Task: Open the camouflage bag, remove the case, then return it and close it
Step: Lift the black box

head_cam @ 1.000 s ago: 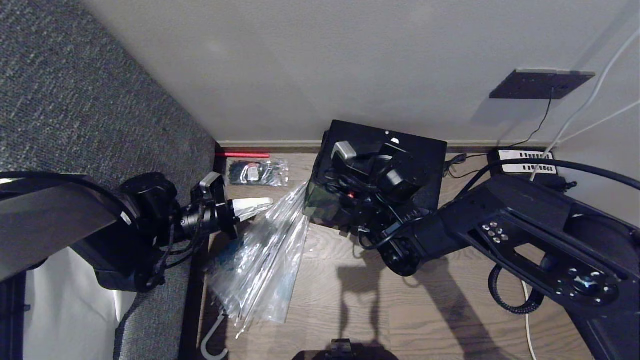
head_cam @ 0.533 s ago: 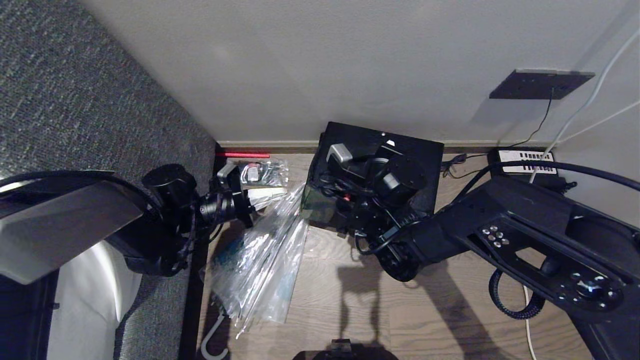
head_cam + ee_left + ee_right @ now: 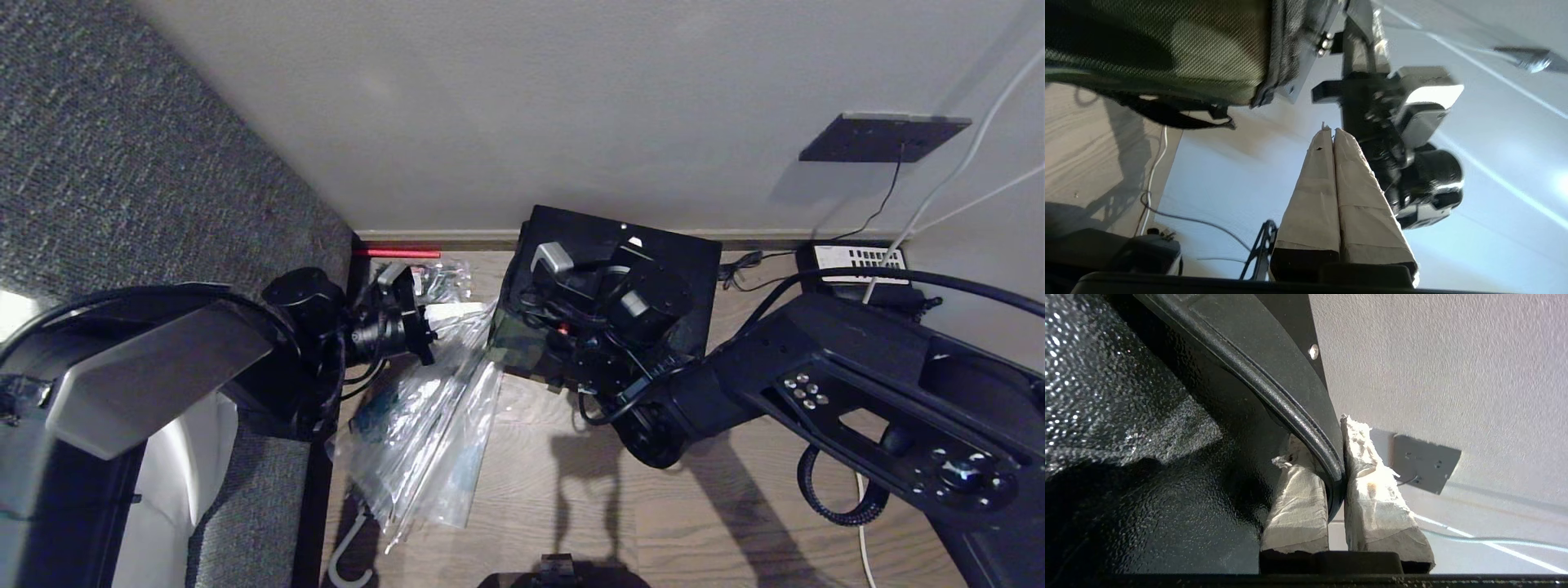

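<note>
Right gripper (image 3: 1336,457) pinched the camouflage bag's (image 3: 522,343) black rim, the clear plastic-wrapped umbrella (image 3: 424,425) crowding at eight o'clock beside the empty, closed left gripper (image 3: 1329,132).

The bag (image 3: 510,347) has a green camouflage side and a black lid, the robot arms are black, the left gripper (image 3: 1331,134) has cream-white fingers, the floor (image 3: 531,482) is brown wood, the wall (image 3: 531,106) is white, and the umbrella (image 3: 424,425) wrap is clear.

Camouflage bag (image 3: 522,347) woven cloth; umbrella (image 3: 424,425) glossy plastic; floor (image 3: 735,523) wood.
</note>
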